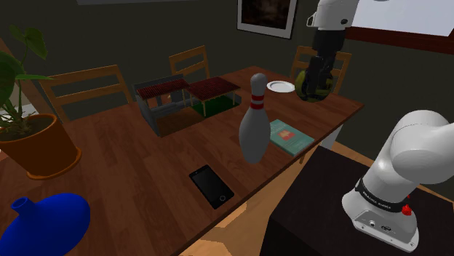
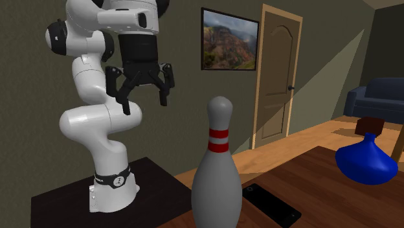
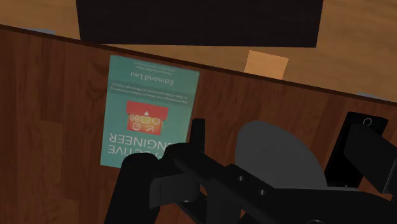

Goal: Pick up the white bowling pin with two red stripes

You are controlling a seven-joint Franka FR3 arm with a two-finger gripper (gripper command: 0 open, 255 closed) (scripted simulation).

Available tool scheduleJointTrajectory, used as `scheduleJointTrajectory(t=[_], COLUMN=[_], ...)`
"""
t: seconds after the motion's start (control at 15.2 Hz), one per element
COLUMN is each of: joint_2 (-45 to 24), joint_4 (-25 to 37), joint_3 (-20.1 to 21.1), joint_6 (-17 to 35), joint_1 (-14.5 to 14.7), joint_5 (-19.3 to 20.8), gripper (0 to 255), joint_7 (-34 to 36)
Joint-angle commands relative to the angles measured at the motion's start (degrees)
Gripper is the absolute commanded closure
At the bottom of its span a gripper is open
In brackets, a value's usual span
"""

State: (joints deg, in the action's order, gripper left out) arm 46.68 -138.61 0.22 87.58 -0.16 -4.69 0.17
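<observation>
The bowling pin (image 1: 255, 122) is grey-white with two red stripes on its neck and stands upright on the wooden table (image 1: 124, 160), near the edge facing the stand. In the second exterior view the pin (image 2: 217, 175) is in the foreground. My gripper (image 1: 317, 78) hangs high above the table, beyond the pin and towards the shoulder view's right. In the second exterior view the gripper (image 2: 144, 100) is open, its fingers spread with nothing between them. In the wrist view the pin's wide lower body shows from above, beside a teal book (image 3: 149, 114).
A black phone (image 1: 212, 186) lies close to the pin, and the teal book (image 1: 291, 136) lies on its other side. A white plate (image 1: 281, 86), a small model house, a potted plant (image 1: 33, 138) and a blue vase (image 1: 47, 225) share the table. Chairs line its far side.
</observation>
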Motion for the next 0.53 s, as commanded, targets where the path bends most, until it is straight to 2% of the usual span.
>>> scheduleJointTrajectory(t=[0.0,0.46], joint_2=[0.0,-16.1], joint_4=[0.0,14.1], joint_3=[0.0,3.3], joint_6=[0.0,1.2], joint_1=[0.0,2.2], joint_5=[0.0,-2.0], gripper=[0,0], joint_7=[0.0,1.5])
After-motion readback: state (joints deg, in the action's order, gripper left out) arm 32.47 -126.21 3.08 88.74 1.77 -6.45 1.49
